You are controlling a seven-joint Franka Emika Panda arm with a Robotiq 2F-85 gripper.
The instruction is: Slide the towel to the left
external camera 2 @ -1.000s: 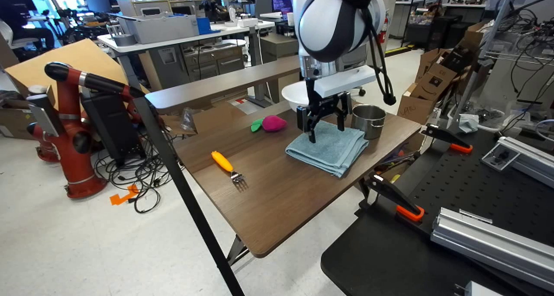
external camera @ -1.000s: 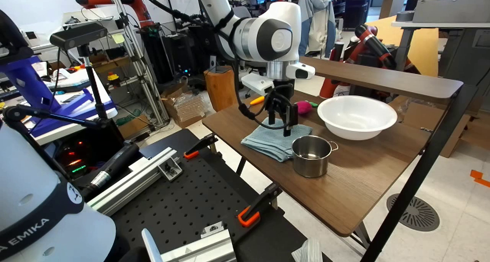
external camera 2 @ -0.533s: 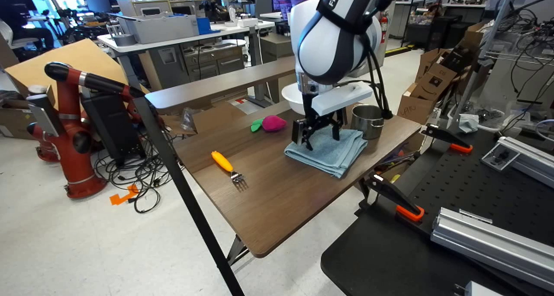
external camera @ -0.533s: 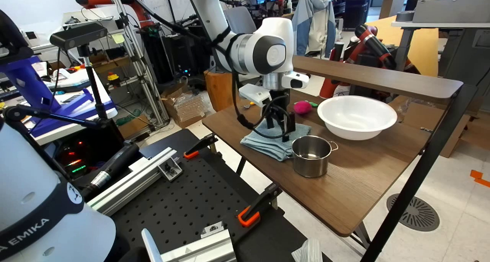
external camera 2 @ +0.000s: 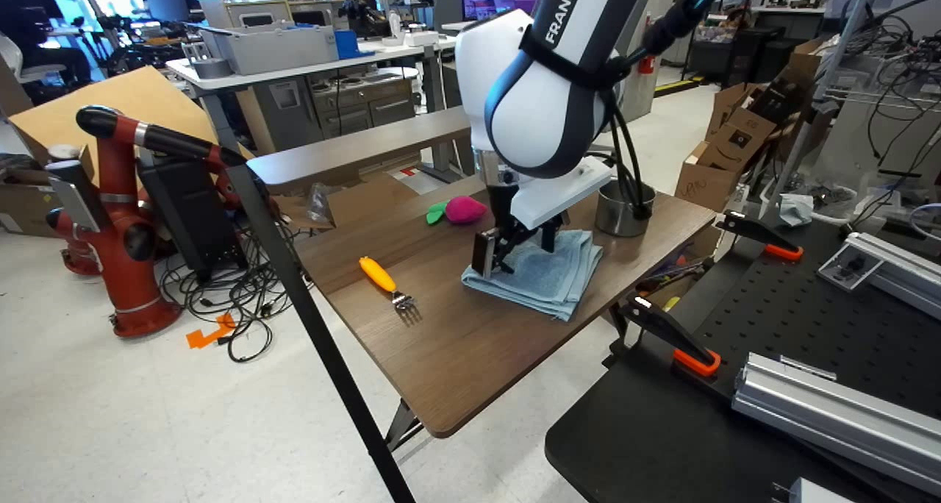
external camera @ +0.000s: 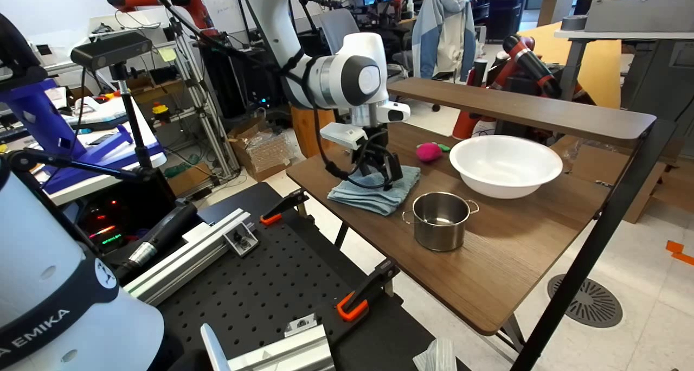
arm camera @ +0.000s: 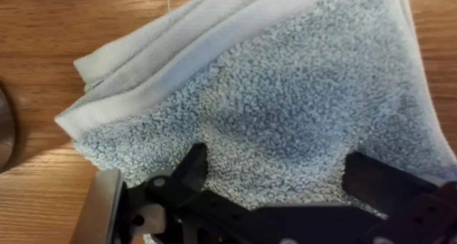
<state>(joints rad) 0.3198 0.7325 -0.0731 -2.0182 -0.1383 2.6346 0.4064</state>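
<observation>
The towel point(external camera: 360, 197) is a folded pale blue-green cloth lying on the table beside the metal pot, with a gap between them. It also shows in an exterior view point(external camera 2: 562, 282) and fills most of the wrist view point(arm camera: 278, 80). My gripper point(external camera 2: 523, 259) is right on top of the towel, pointing down. In the wrist view the gripper point(arm camera: 275, 160) is open, its two fingertips wide apart and touching or pressing the cloth, which is slightly creased between them. Nothing is pinched. The part of the towel under the gripper body is hidden.
A metal pot point(external camera: 440, 230) with side handles stands near the towel. A white bowl point(external camera: 504, 167) stands further back. A pink toy point(external camera 2: 464, 209) with green leaves and a fork with an orange handle point(external camera 2: 377, 273) lie on the table point(external camera 2: 441, 356). A raised shelf runs along one side.
The gripper has come down onto the towel and moved leftward in both exterior views. The towel has slid with it, away from the pot, widening the gap. The fingers have stayed apart.
</observation>
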